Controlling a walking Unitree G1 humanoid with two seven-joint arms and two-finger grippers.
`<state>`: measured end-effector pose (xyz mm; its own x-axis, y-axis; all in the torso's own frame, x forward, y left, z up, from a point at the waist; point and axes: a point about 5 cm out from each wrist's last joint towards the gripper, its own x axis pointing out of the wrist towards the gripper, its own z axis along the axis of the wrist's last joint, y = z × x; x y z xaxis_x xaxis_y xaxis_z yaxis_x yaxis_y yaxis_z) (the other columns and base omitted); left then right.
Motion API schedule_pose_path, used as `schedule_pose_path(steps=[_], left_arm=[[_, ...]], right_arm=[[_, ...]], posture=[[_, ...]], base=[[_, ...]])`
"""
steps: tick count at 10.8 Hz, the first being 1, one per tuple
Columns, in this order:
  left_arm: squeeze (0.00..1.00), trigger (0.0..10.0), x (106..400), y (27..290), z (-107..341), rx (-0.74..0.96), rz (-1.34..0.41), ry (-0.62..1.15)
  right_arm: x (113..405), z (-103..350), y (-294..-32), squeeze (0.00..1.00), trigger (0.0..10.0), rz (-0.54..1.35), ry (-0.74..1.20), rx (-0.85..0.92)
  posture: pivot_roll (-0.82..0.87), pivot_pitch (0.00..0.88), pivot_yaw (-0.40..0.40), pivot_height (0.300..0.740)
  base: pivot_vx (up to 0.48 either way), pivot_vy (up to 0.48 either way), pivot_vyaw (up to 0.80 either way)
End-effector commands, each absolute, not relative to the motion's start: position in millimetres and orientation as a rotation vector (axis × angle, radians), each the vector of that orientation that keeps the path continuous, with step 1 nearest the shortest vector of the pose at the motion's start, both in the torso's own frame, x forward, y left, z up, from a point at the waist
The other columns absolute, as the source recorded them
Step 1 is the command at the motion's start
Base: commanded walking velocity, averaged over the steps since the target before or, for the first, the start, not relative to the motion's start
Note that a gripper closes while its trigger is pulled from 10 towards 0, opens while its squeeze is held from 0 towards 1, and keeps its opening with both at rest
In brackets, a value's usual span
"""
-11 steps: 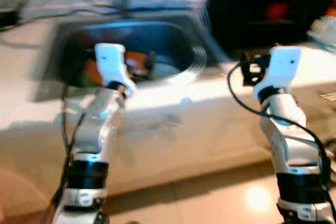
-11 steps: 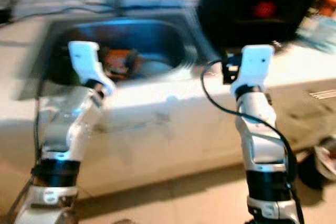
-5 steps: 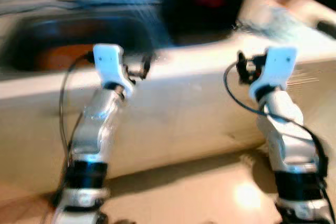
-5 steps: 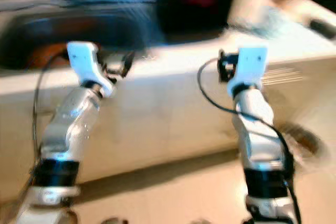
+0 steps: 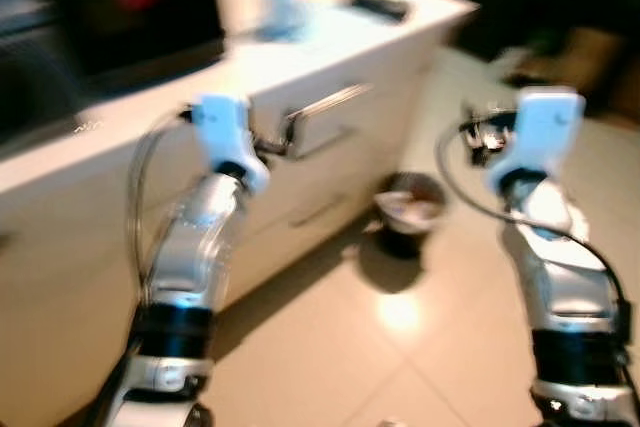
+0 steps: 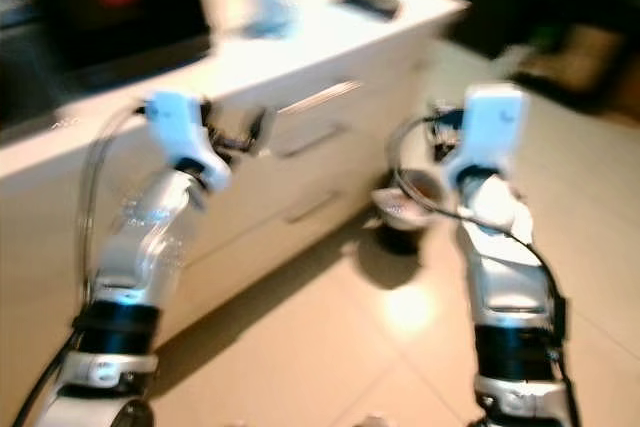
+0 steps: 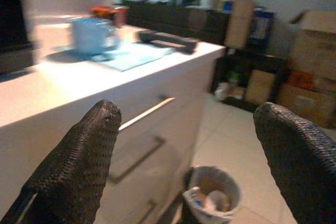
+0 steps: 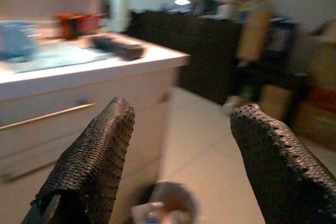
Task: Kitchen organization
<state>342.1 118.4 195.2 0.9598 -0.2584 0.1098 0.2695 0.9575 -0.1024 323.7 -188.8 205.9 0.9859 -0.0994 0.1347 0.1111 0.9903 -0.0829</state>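
Observation:
Both arms are raised in front of me, beside a white kitchen counter (image 5: 300,57) with drawers. My left gripper (image 7: 186,111) is open with nothing between its fingers, level with the top drawer handle (image 5: 330,107). Open and holding nothing too, my right gripper (image 8: 182,108) hangs over the floor past the counter's end. On the counter stand a blue cup (image 7: 92,34) on a light blue mat and a long black object (image 7: 168,39). The eye views are blurred.
A small round waste bin (image 5: 407,209) with rubbish stands on the tiled floor by the drawers. A black appliance (image 5: 130,2) with a red light sits on the counter at the left. Cardboard boxes (image 7: 310,72) and a dark shelf unit (image 7: 178,17) line the far wall.
The camera has swung to the right: the sink has slid out on the left, and the counter's end, drawers, bin and floor have come in. Both arms keep their raised pose.

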Motion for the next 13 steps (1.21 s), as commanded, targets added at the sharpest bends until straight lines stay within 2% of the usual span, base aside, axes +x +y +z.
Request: schedule_pose_path(steps=[1,9,13], left_arm=[[0.00,10.0,347,128,196,-0.093,-0.243,-0.089],[0.00,10.0,363,147,162,-0.040,-0.211,0.056],[0.00,10.0,364,157,121,-0.012,-0.211,0.190]], right_arm=[[324,209,-183,0.00,10.0,-0.094,-0.147,-0.089],[328,192,-190,0.00,10.0,-0.119,-0.083,-0.057],[333,157,-195,0.00,10.0,-0.146,0.016,-0.016]], posture=[[-0.01,0.055,0.025,0.740],[-0.02,0.047,0.028,0.740],[-0.01,0.049,0.035,0.740]], base=[[0.000,0.000,-0.80],[0.000,0.000,-0.80],[0.000,0.000,-0.78]])
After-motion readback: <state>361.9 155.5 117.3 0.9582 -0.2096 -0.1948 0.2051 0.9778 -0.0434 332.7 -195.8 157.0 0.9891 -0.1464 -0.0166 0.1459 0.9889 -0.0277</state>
